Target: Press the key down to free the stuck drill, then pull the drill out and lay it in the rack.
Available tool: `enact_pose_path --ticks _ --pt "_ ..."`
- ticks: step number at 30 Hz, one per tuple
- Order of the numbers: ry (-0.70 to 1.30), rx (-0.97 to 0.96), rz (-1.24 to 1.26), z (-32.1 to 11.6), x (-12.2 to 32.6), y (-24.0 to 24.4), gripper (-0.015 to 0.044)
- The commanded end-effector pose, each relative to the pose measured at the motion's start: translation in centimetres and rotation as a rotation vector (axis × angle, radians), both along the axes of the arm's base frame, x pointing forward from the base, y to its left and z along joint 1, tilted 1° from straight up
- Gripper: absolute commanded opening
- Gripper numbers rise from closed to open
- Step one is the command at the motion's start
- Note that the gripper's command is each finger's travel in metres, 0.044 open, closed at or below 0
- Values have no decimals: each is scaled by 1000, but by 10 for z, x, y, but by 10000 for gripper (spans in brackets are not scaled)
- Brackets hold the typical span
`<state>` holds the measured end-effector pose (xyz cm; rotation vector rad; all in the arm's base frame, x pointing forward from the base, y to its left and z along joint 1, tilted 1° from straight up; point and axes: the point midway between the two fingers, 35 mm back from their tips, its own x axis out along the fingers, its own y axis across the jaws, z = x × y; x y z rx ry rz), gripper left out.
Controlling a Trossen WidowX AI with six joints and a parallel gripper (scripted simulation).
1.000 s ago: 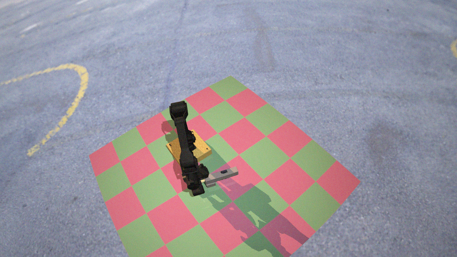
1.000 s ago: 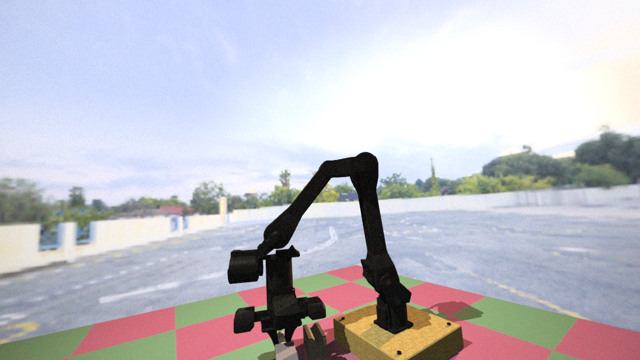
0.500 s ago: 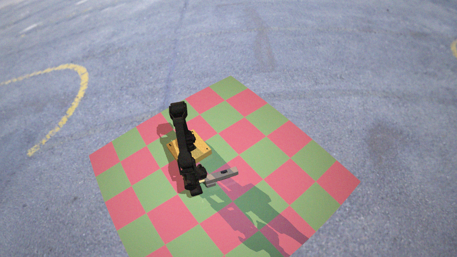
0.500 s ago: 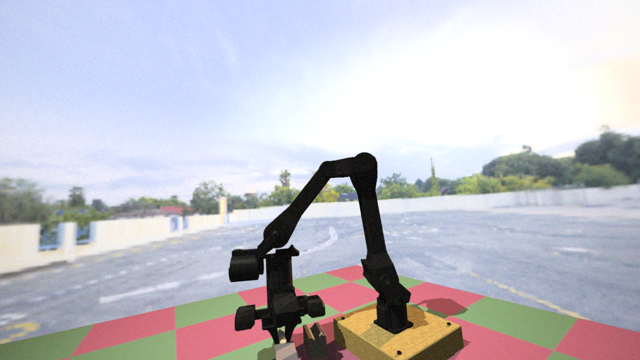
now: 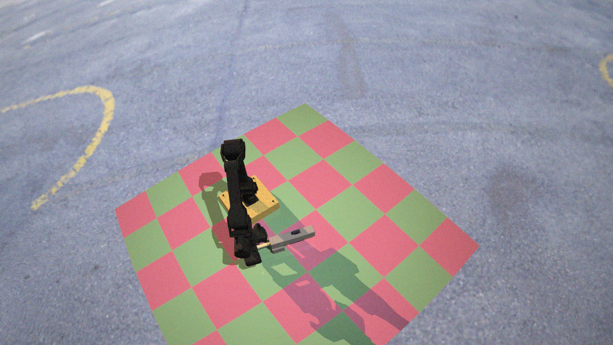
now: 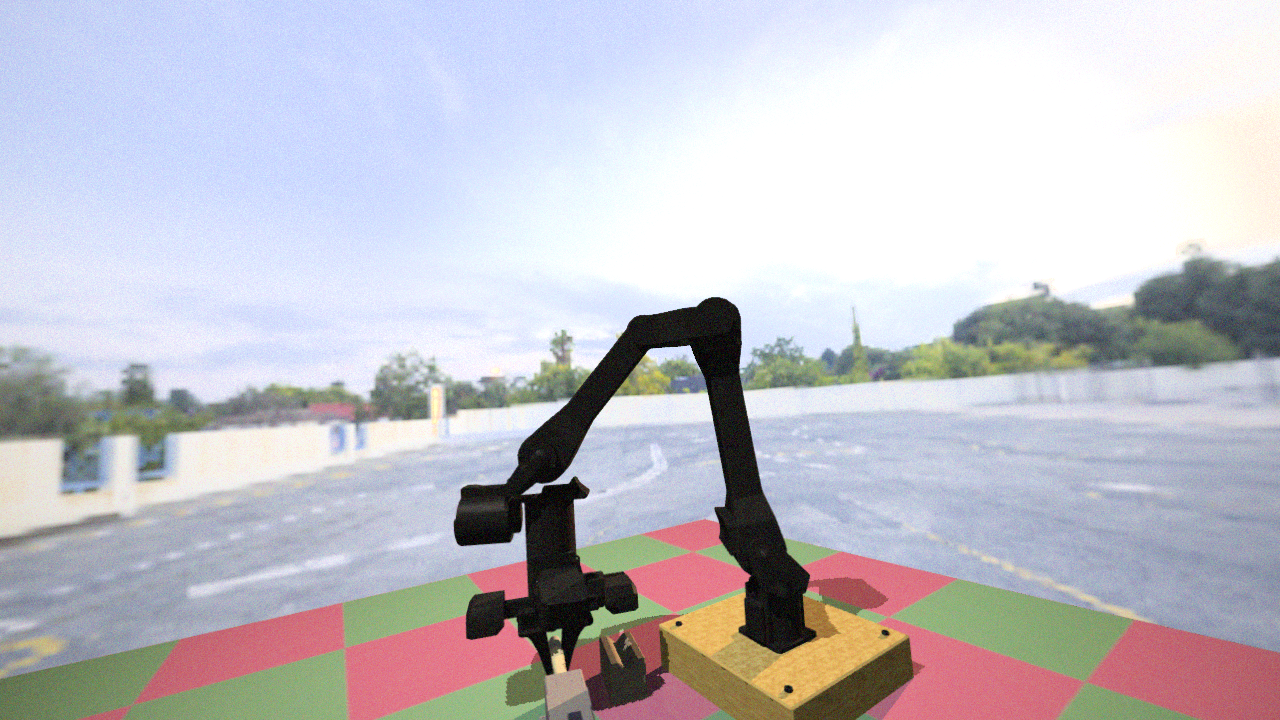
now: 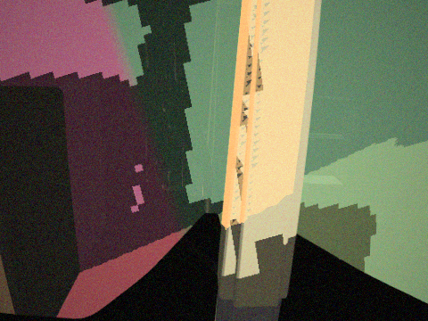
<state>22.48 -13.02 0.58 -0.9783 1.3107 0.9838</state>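
My gripper (image 5: 255,246) (image 6: 557,664) (image 7: 232,227) points down and is shut on the drill (image 5: 263,246) (image 6: 555,651) (image 7: 276,134), a long pale shaft. The drill runs level from the fingers toward the grey holder block (image 5: 284,240) (image 6: 566,687). Whether its far end is still inside the block cannot be told. The key (image 5: 295,232) (image 6: 574,714) is a small dark piece on top of the block; its height is unclear. The rack (image 6: 622,671) (image 7: 33,187) is a dark notched block beside the gripper; the arm hides it in the top view.
The arm's base stands on a yellow wooden block (image 5: 265,199) (image 6: 787,689) close behind the rack. Holder, rack and base block stand on a pink and green checkered mat (image 5: 325,180) (image 6: 402,662). The arm casts long shadows across the mat.
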Motion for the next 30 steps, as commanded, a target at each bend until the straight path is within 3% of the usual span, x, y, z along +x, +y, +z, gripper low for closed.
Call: enact_pose_path --ticks 1,30 --pt "-3 -5 5 2 1 -7 0" --pt "-2 -8 5 6 -10 -32 0"
